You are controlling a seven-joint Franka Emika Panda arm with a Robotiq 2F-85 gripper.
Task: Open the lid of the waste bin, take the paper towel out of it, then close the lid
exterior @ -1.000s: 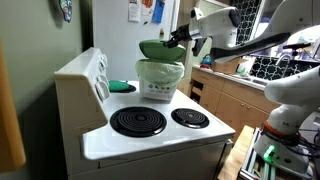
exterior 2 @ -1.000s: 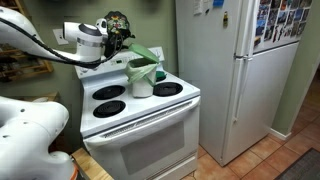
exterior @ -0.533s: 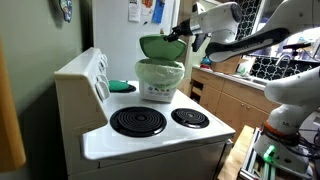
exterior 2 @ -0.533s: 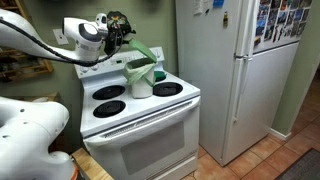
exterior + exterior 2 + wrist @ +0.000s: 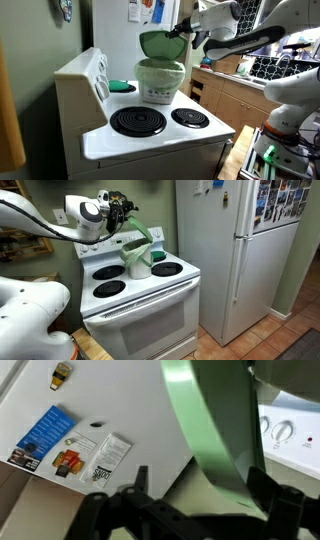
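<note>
So the lid is up. It's the dark green domed one, tipped steeply on edge with its hollow side showing, and its raised rim is right at the claw. In the wrist view the lid is a big green band running diagonally through the frame, passing between the two dark fingers. They sit wide apart, one on each side of it. The claw looks spread about as far as it goes, not pinched on the rim. Whether a finger actually touches the plastic, I honestly can't tell, it's too dark and blurry down there.

The waste bin sits directly below the claw and a bit to the side, with whitish walls and pale green liner at the rim. The lid's low edge is down at that rim. Neither exterior view looks into the bin, so the paper towel is hidden.

Further out, the bin stands between the burners of a white stove. A small flat bright-green thing lies on the stovetop beyond the bin from the claw, and I can't make out what it is. The claw is mostly a dark blob against the wall there. The fridge stands past the stove. The wrist view catches some blurry magnets on it, plus a couple of stove knobs, one partly hidden by the lid.
</note>
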